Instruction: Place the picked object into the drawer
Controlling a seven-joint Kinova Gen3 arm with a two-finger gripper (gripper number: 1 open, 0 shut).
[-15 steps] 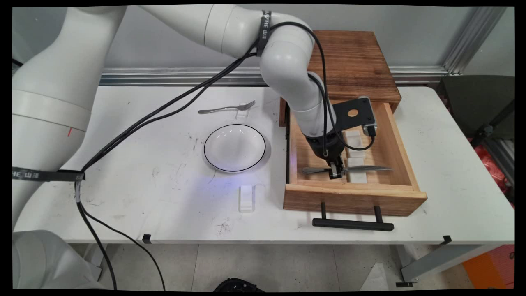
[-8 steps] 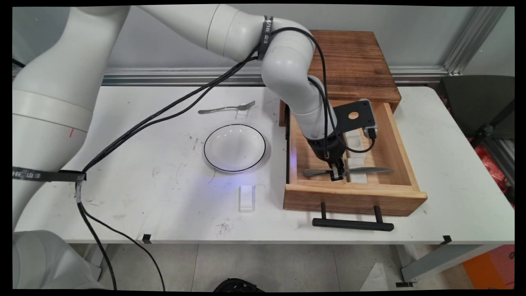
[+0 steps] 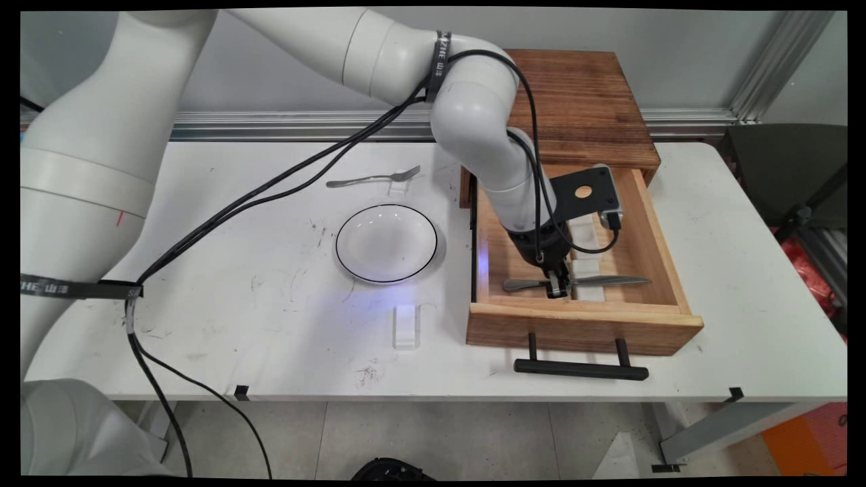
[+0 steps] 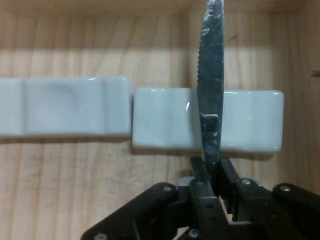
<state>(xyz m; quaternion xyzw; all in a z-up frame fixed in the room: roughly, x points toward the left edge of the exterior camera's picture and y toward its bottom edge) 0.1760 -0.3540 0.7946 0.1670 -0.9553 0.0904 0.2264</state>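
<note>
Left to right from my remote seat: a fork [image 3: 374, 178] lies far back on the white table [image 3: 223, 318], its tines on a small white rest [image 3: 399, 184]. Nearer is a white plate [image 3: 386, 243] with a dark rim, then another white rest [image 3: 406, 326] by the front edge. Right of these sits the open wooden drawer [image 3: 582, 328] with a black bar handle [image 3: 580, 368], under its dark wooden cabinet [image 3: 583, 101]. My gripper [image 3: 557, 287] is down inside the drawer, fingers pinched tight on a table knife [image 3: 609, 280] at the handle end. The serrated blade lies across a white rest [image 4: 250, 120]; a second rest [image 4: 62, 106] lies just beside it. The cable strap has lettering I can't read.
</note>
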